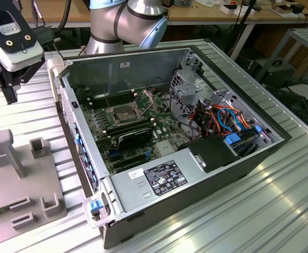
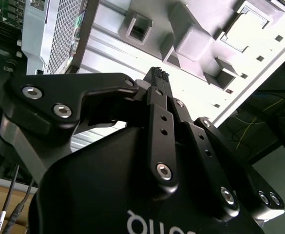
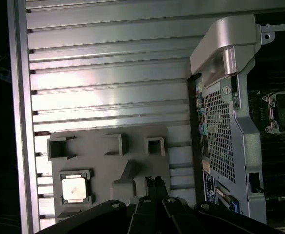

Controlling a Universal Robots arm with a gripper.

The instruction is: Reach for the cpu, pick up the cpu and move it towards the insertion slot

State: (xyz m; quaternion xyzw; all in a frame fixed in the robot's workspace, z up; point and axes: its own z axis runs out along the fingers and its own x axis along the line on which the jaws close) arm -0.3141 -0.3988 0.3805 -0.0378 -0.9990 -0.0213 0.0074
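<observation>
Gripper (image 3: 154, 181) clenched on nothing, over grey fixture plate (image 3: 108, 156). Cpu (image 3: 74, 189) lies in the plate's square pocket, apart from the fingertips. Insertion slot (image 1: 123, 113) sits inside open computer case (image 1: 127, 68). Power-supply label (image 1: 164, 177) text illegible.

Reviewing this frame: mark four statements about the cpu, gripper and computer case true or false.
1. The cpu lies in a pocket of the grey fixture plate. True.
2. The gripper holds the cpu. False: it is shut on nothing; the cpu lies apart.
3. The computer case is open, with the insertion slot in sight. True.
4. The fixture plate lies inside the computer case. False: it lies on the slatted table beside it.
</observation>
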